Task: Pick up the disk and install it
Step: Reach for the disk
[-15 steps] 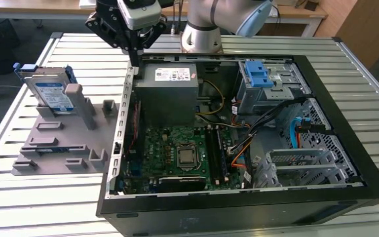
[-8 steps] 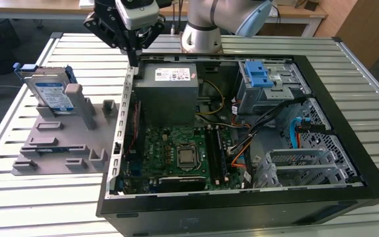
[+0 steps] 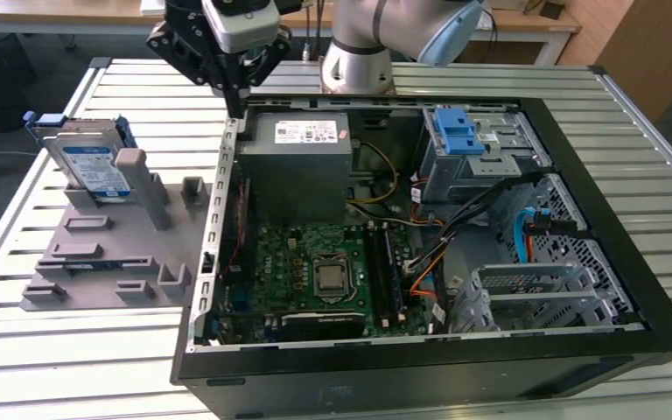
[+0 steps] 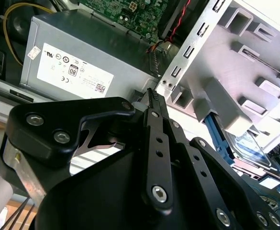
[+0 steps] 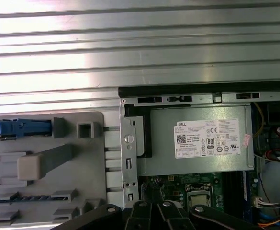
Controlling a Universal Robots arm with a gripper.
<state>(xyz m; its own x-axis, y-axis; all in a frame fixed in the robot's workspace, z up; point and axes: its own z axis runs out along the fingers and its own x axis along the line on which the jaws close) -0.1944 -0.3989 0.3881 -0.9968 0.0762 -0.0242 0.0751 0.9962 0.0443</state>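
Status right now: the hand point(image 3: 234, 105) is clenched shut with nothing in it. It hangs right at the rim of the open computer case point(image 3: 430, 359), on the exterior view's left side. I can't tell if the tips actually touch the metal. Right beside the hand, inside the case, is the grey power supply point(image 3: 301, 166), and past that the motherboard point(image 3: 312, 271).

Further out on the worktop point(image 3: 56, 350), just beside the case, is a grey holder point(image 3: 102, 254). The disk point(image 3: 88, 166) is at the far end of it from the hand. It stands on edge with a grey post against its label side, and nothing is gripping it. The drive cage point(image 3: 476, 153) is on the opposite side of the case, well apart from the disk.

My read is that this is the reach for the pickup, nothing more. To do it well I'd open up before coming down, then close on the silver body instead of the blue rails. I'd pull the disk straight up out of its slot so it doesn't snag on that post. A tilted grab could probably jam it in the holder.

Count-wise:
- one arm point(image 3: 366, 44) and one hand
- one disk, as far as I can see
- one holder, one case and one power supply
- one cage with one blue latch point(image 3: 458, 131)
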